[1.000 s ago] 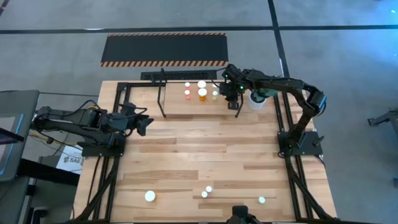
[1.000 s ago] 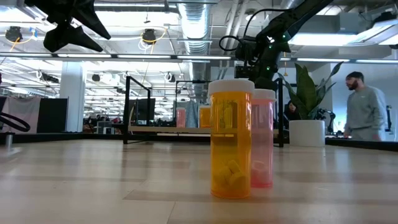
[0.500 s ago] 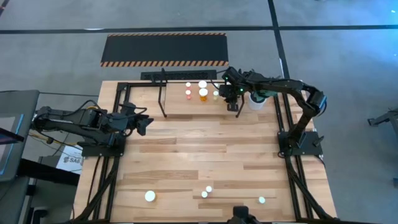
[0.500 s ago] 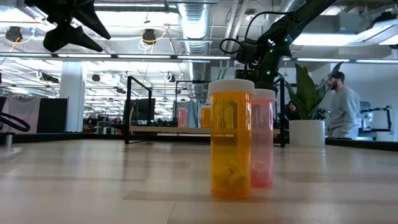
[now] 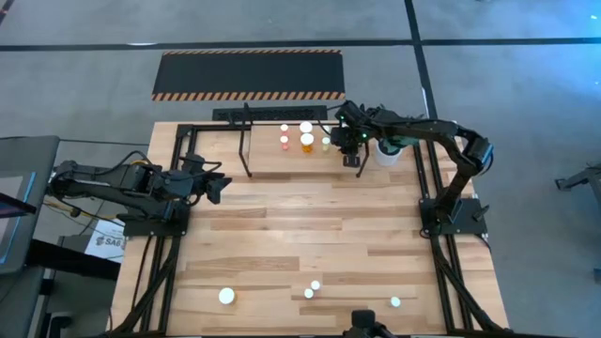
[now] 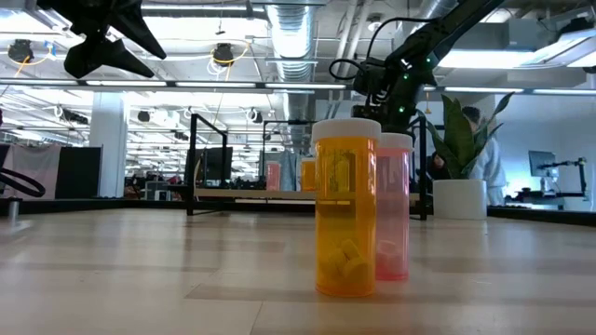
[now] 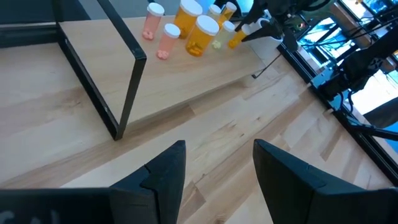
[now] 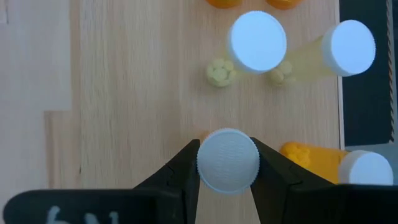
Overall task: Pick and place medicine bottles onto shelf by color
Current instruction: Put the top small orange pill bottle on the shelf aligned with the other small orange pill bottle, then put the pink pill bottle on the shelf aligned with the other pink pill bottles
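The shelf (image 5: 282, 161) is a light board in a black rod frame at the table's far edge. Several white-capped bottles stand on it: two pink (image 5: 284, 141), two orange (image 5: 306, 141) and a pale one (image 5: 326, 143). My right gripper (image 5: 349, 141) is over the shelf's right end, shut on an orange bottle (image 7: 236, 37) with a white cap (image 8: 228, 160). My left gripper (image 5: 222, 185) is open and empty over the table's left side. Several more bottles (image 5: 226, 297) stand near the table's near edge; two of them are close in the low view, orange (image 6: 346, 209) and pink (image 6: 393, 209). My right gripper pinches the orange bottle's white cap (image 8: 211, 163) by its two opposite sides between the two fingers (image 8: 180, 171). The fingers come from above, pointing down. The bottle hangs below them over the shelf board (image 8: 124, 93); whether its base touches the board I cannot tell.
Two pale bottles (image 8: 258, 41) and an orange one (image 8: 367, 168) stand close to the held bottle on the board. A white pot with a green plant (image 5: 387, 148) stands right of the shelf. Black frame posts (image 7: 127, 93) rise from the board. A person (image 6: 480, 158) is beyond the table.
My right gripper has stayed shut on the bottle over the shelf's right end, shifting only slightly. The person beyond the table has walked leftward in the low view, to behind the plant.
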Controlling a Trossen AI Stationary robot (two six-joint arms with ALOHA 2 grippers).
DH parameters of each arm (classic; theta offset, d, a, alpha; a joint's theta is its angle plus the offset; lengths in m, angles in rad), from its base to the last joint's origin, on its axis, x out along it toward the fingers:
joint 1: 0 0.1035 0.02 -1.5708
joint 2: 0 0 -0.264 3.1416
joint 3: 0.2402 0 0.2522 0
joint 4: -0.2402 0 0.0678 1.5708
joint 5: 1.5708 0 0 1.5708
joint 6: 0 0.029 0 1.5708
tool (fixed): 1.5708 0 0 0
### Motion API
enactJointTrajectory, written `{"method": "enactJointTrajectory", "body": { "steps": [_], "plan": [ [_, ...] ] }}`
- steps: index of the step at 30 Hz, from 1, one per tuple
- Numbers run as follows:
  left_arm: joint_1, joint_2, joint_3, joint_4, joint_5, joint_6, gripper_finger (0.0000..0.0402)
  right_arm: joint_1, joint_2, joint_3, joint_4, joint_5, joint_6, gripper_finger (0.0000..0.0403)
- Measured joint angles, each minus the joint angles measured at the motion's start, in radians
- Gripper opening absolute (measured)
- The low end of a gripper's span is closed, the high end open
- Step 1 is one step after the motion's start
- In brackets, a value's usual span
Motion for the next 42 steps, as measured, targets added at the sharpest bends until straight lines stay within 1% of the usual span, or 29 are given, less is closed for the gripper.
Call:
{"method": "enactJointTrajectory", "body": {
  "steps": [14, 20, 24, 33, 42],
  "plan": [
    [0.0, 0.0, 0.0, 0.0, -0.001, -0.002, 0.0174, 0.004, 0.0, 0.001, -0.008, 0.004, 0.004, 0.0138],
    [0.0, 0.0, 0.0, 0.0, -0.001, -0.002, 0.0174, 0.004, 0.0, 0.002, -0.013, 0.005, 0.004, 0.0163],
    [0.0, 0.0, 0.0, 0.0, 0.0, -0.002, 0.0174, 0.004, 0.001, 0.002, -0.012, 0.048, 0.008, 0.0184],
    [0.0, 0.0, 0.0, 0.0, 0.0, 0.0, 0.0174, 0.004, 0.001, 0.075, -0.122, 0.051, 0.06, 0.0222],
    [0.0, 0.0, 0.0, -0.011, 0.022, 0.011, 0.0174, 0.017, 0.001, 0.172, -0.23, 0.051, 0.102, 0.0228]
  ]
}}
